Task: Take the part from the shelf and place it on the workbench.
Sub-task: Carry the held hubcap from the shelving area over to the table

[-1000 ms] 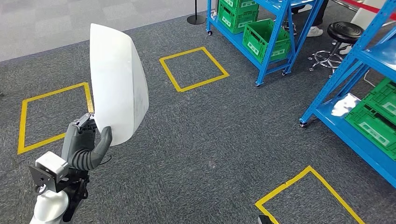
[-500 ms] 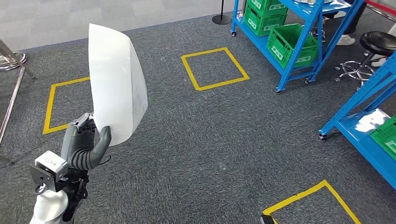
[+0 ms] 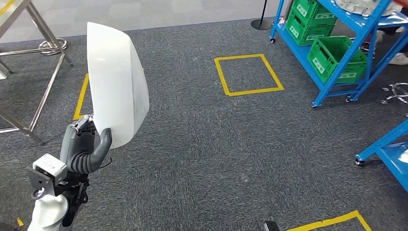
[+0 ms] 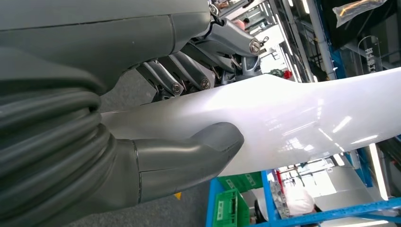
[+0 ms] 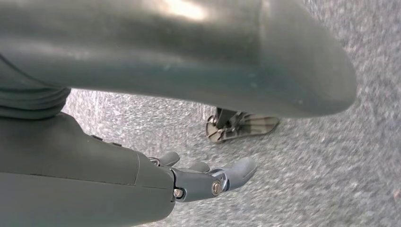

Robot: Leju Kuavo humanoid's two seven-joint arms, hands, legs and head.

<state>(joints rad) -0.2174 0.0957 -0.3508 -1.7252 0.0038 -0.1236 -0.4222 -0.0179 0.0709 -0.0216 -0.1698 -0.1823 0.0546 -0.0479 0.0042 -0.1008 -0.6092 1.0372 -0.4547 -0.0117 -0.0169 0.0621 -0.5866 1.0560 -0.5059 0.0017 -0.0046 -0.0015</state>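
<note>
A large white curved panel, the part, stands upright in front of me, held by its lower edge. My left hand grips it, thumb on the near face and fingers behind. In the left wrist view the thumb presses the glossy white part with the fingers on the other side. My right hand hangs over grey carpet with its fingers apart and nothing in it.
Blue shelving with green crates stands at the right. A metal frame's legs stand at the upper left. Yellow tape squares mark the grey carpet. Another blue shelf corner juts in at the right edge.
The camera has turned left: the shelving and tape squares have slid right and a metal frame has come into view at the left. My left hand still holds the part the same way.
</note>
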